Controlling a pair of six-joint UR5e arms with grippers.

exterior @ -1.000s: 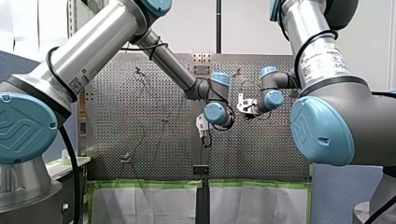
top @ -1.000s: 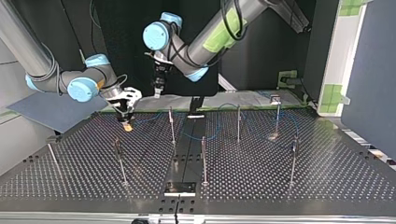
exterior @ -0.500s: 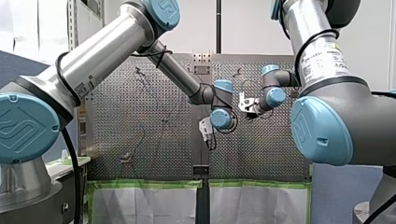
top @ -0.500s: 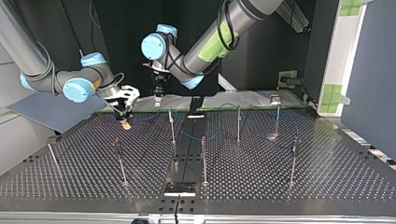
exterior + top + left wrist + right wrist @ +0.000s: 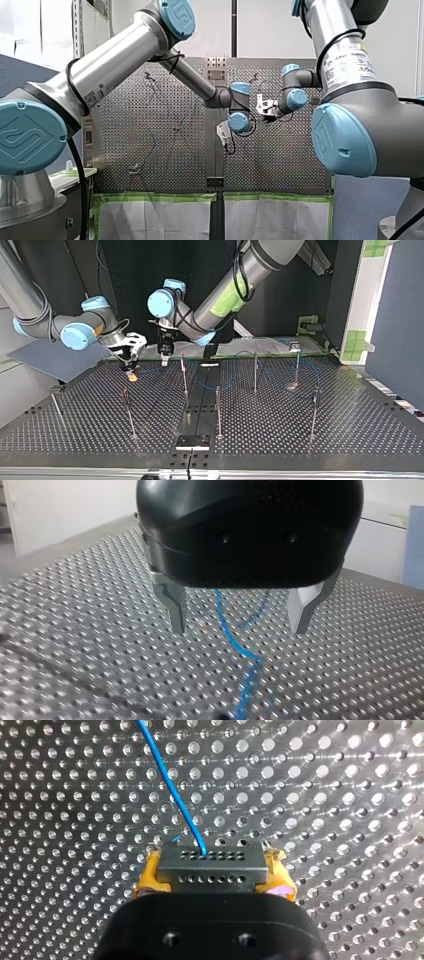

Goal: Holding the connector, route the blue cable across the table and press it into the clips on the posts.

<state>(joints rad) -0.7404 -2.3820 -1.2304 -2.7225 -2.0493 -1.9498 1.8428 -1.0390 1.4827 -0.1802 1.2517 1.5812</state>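
The connector [image 5: 211, 867] is clamped between the yellow pads [image 5: 150, 879] of my right gripper [image 5: 212, 870], low over the table [image 5: 350, 820], at the top view's left and near the edge where my arms come in. The cable [image 5: 175, 795] leaves the connector's face and runs off across the holes. My left gripper [image 5: 239, 617] hangs close beside it, its fingers [image 5: 175, 607] spread wide and empty, with the cable lying on the table under the gap. A post [image 5: 184, 375] stands near my left gripper.

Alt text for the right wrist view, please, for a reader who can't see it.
My right gripper clamps a dark connector between its yellow pads. A blue cable leaves the connector and runs ahead of the gripper over the perforated table.
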